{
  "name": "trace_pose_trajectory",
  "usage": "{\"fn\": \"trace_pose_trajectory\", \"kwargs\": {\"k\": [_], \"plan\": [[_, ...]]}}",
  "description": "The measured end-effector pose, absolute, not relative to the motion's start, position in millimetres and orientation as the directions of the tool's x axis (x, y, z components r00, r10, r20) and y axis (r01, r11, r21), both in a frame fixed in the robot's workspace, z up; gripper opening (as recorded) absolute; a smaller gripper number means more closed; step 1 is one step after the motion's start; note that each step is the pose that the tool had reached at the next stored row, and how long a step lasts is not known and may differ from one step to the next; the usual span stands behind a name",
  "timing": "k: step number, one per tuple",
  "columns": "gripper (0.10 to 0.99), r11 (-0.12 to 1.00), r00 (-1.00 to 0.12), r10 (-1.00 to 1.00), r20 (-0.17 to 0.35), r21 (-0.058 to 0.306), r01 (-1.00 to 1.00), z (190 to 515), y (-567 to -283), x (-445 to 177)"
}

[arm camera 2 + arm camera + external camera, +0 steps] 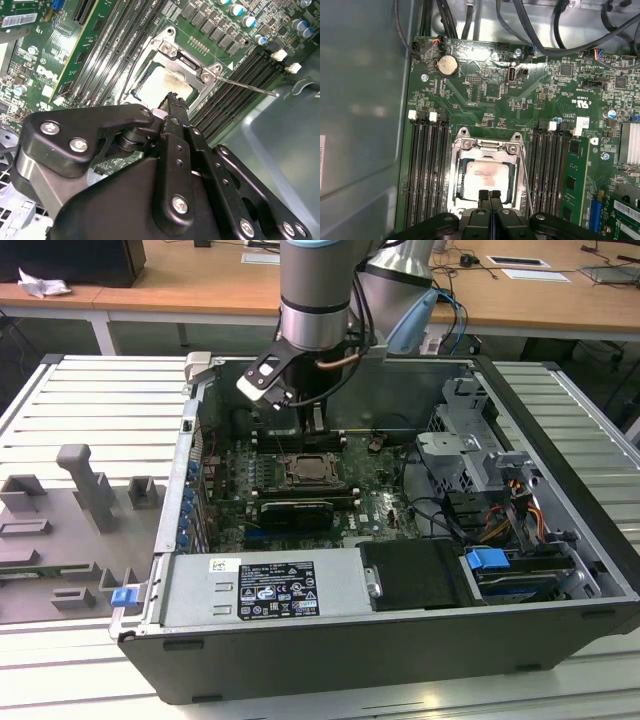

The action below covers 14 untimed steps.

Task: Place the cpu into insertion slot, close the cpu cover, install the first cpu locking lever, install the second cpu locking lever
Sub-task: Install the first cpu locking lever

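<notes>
Inside an open computer case (330, 665), above the green motherboard (485, 90), the gripper (490, 196) hangs with jaws pressed together, empty, its body hiding the near edge of the insertion slot (311, 471). Beneath its tips the cpu cover (487, 146) lies flat over the cpu (487, 172) seated there

A long wooden desk (190, 290) stands at the back with white papers (535, 275) on it. In front, the counter (100, 400) is made of silver metal strips.
</notes>
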State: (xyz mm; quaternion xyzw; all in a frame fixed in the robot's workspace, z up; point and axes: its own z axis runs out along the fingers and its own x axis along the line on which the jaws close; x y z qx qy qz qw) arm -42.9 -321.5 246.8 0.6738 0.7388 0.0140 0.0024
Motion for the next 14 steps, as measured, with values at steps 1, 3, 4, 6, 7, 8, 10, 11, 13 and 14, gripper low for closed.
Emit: {"fn": "trace_pose_trajectory", "kwargs": {"k": [1, 3, 4, 6, 7, 8, 10, 11, 13, 14], "plan": [[0.106, 0.092, -0.092, 0.996, 0.015, 0.024, 0.996, 248.8, -321.5, -42.9], [0.106, 0.095, -0.095, 0.995, 0.015, 0.024, 0.995, 250.2, -321.5, -42.9], [0.106, 0.102, -0.103, 0.995, 0.015, 0.024, 0.994, 250.2, -321.5, -42.9], [0.106, 0.131, -0.131, 0.991, 0.015, 0.024, 0.991, 250.4, -321.5, -42.9], [0.106, 0.152, -0.153, 0.988, 0.015, 0.024, 0.988, 250.3, -321.5, -42.9], [0.106, 0.168, -0.168, 0.986, 0.015, 0.024, 0.986, 250.4, -321.5, -42.9], [0.106, 0.204, -0.204, 0.979, 0.015, 0.024, 0.979, 250.3, -321.5, -42.9], [0.106, 0.216, -0.216, 0.976, 0.015, 0.024, 0.976, 250.3, -321.5, -42.9], [0.106, 0.236, -0.236, 0.972, 0.015, 0.024, 0.972, 250.3, -321.5, -42.9], [0.106, 0.243, -0.243, 0.970, 0.015, 0.024, 0.970, 250.3, -321.5, -42.9]]}}
